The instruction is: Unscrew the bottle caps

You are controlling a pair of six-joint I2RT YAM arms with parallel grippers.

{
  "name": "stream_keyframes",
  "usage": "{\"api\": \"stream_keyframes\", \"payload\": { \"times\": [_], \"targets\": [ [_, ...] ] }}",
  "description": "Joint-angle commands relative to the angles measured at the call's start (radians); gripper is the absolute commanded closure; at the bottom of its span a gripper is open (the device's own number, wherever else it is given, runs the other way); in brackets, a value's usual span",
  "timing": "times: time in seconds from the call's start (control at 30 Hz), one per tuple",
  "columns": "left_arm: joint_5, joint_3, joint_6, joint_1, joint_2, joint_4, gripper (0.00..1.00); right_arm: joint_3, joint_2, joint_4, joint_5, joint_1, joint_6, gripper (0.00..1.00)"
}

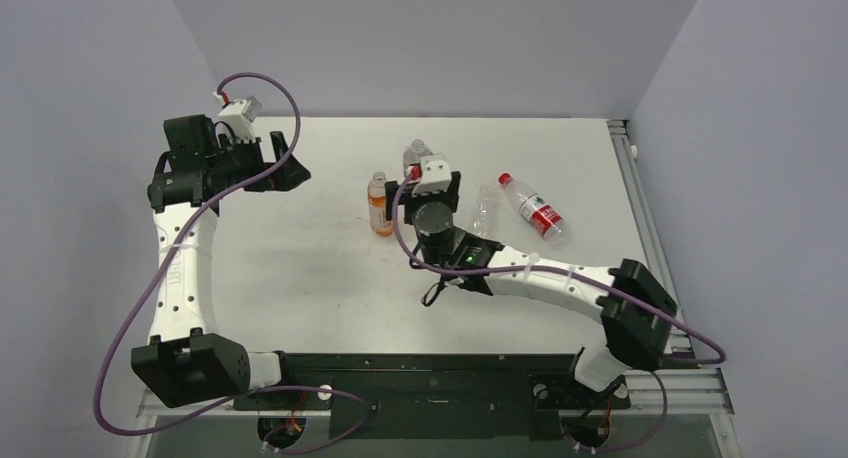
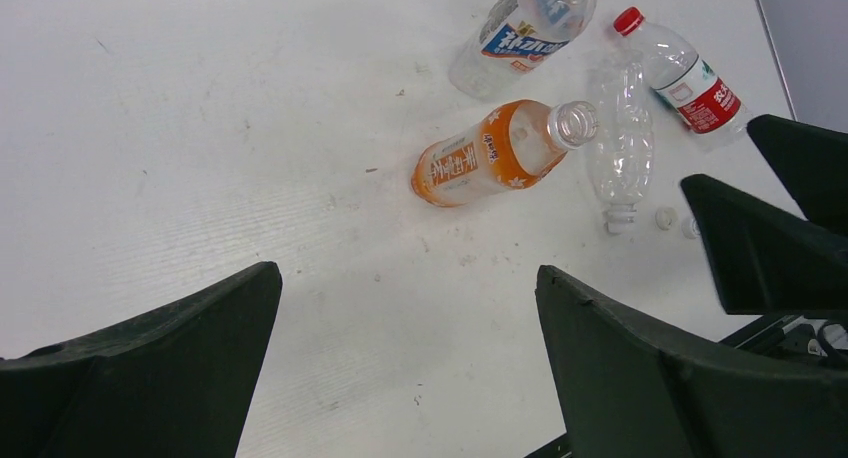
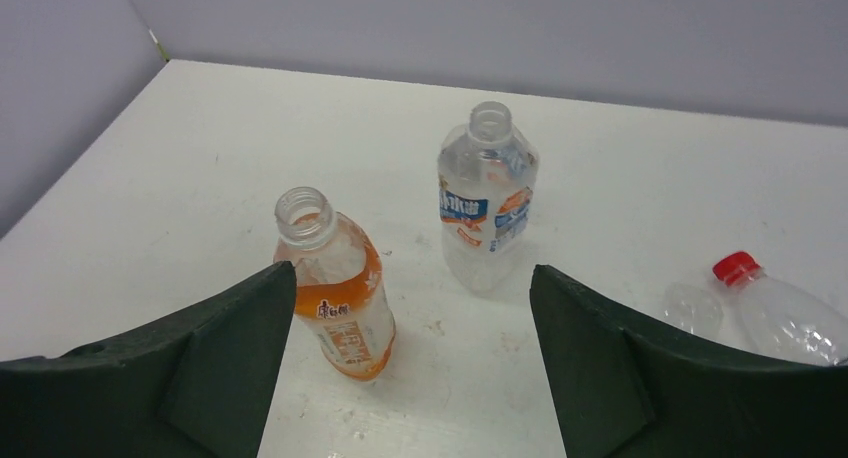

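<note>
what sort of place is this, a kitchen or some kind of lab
Most likely a robotics lab bench: a white table boxed in by plain grey walls, a left arm and right arm bolted at its near edge, and a few plastic bottles on it.

Your white table (image 1: 300, 268) sits boxed in by plain lavender-grey walls (image 1: 430, 38), evenly lit, a metal rail (image 1: 640, 193) along its right edge.

4 plastic bottles sit on the white surface (image 1: 300, 248). The orange bottle (image 3: 340, 298) stands upright with an open neck, near the blue-labelled bottle (image 3: 487, 213), also upright and open. To their right, the crumpled clear bottle (image 2: 622, 148) and the red-labelled bottle (image 1: 540, 213) lie on their sides, just beside each other.
</note>
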Motion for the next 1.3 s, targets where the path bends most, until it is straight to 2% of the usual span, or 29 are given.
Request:
{"api": "stream_keyframes", "payload": {
  "times": [0.0,0.13,0.3,0.6,0.9,0.97,1.1,1.17,1.27],
  "targets": [
    [0.072,0.082,0.037,0.001,0.016,-0.001,0.03,-0.074,-0.173,-0.287,0.079,-0.033,0.302,0.18],
    [0.133,0.122,0.067,0.001,0.027,-0.038,0.03,-0.172,-0.229,-0.505,0.023,-0.146,0.48,0.17],
    [0.199,0.124,0.083,0.001,0.017,-0.04,0.03,-0.226,-0.193,-0.548,-0.127,-0.271,0.526,0.17],
    [0.234,0.175,0.119,0.0,0.008,-0.071,0.03,-0.176,-0.008,-0.578,-0.208,-0.283,0.548,0.16],
    [0.273,0.222,0.125,-0.001,0.004,-0.075,0.03,-0.194,0.105,-0.573,-0.138,-0.273,0.605,0.18],
    [0.281,0.229,0.13,-0.002,0.003,-0.073,0.03,-0.191,0.128,-0.564,-0.135,-0.27,0.611,0.24],
    [0.286,0.256,0.143,-0.011,0.001,-0.082,0.03,-0.186,0.131,-0.568,-0.11,-0.253,0.629,0.42],
    [0.288,0.269,0.152,-0.017,-0.001,-0.087,0.03,-0.196,0.087,-0.571,-0.092,-0.243,0.632,0.57],
    [0.3,0.279,0.168,-0.032,-0.008,-0.084,0.03,-0.204,-0.027,-0.606,-0.07,-0.236,0.629,0.66]
  ]
}}
